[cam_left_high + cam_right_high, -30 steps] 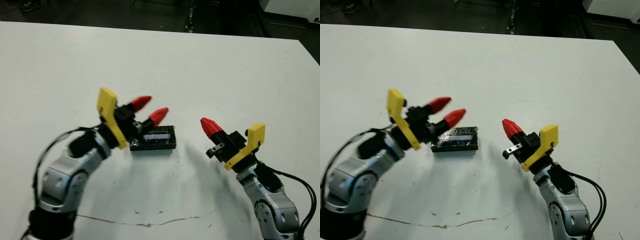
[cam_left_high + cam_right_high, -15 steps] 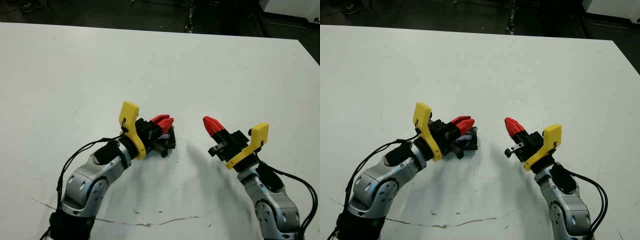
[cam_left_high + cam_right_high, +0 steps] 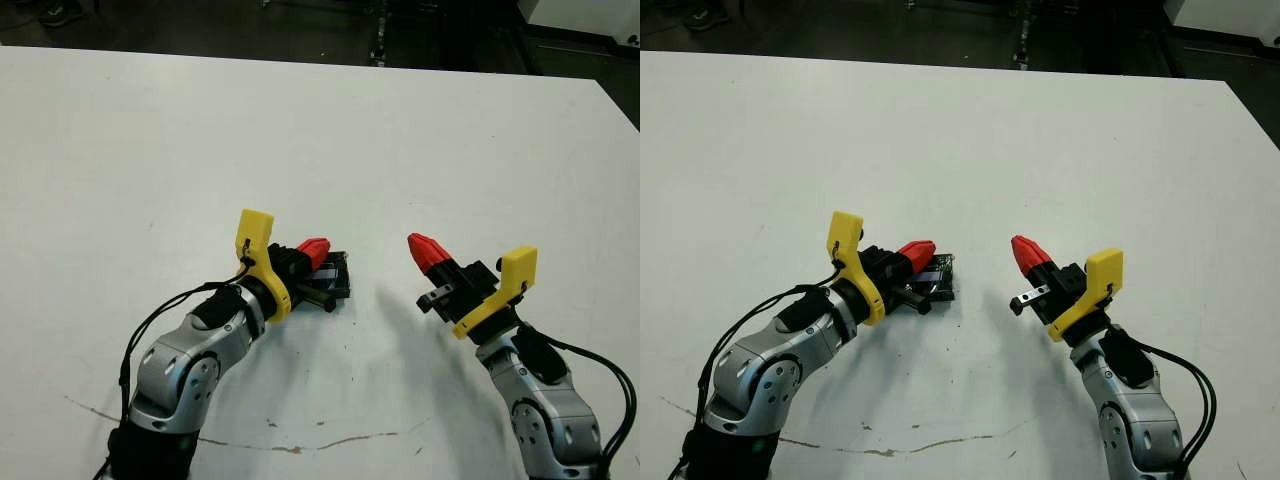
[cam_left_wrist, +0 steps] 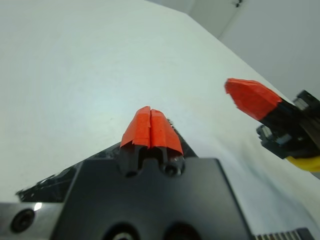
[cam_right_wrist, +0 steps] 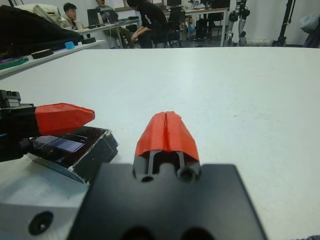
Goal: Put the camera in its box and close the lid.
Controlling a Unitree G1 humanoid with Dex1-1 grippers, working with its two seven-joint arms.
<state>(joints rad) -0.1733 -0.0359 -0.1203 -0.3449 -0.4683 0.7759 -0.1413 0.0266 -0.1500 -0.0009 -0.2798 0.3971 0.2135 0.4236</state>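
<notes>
The box (image 5: 98, 156) lies at the table's middle with the speckled black lid (image 5: 59, 144) on top, its shiny strip window facing up. The camera is hidden. My left gripper (image 3: 313, 251) is shut, and its red tips sit low over the middle of the lid (image 3: 338, 273); I cannot tell whether they touch it. The black body of the left gripper covers the box's left end. My right gripper (image 3: 427, 250) is shut with nothing in it, hovering a short way to the right of the box, its tips pointing forward and left, past its far side.
A thin dark scratch line (image 3: 300, 446) runs across the table near me. White tabletop stretches beyond the box to the far edge (image 3: 300, 60). In the right wrist view, people (image 5: 147, 20) sit at desks far beyond the table.
My left gripper went from open and raised left of the box to shut and lowered over the lid. The right gripper has barely moved.
</notes>
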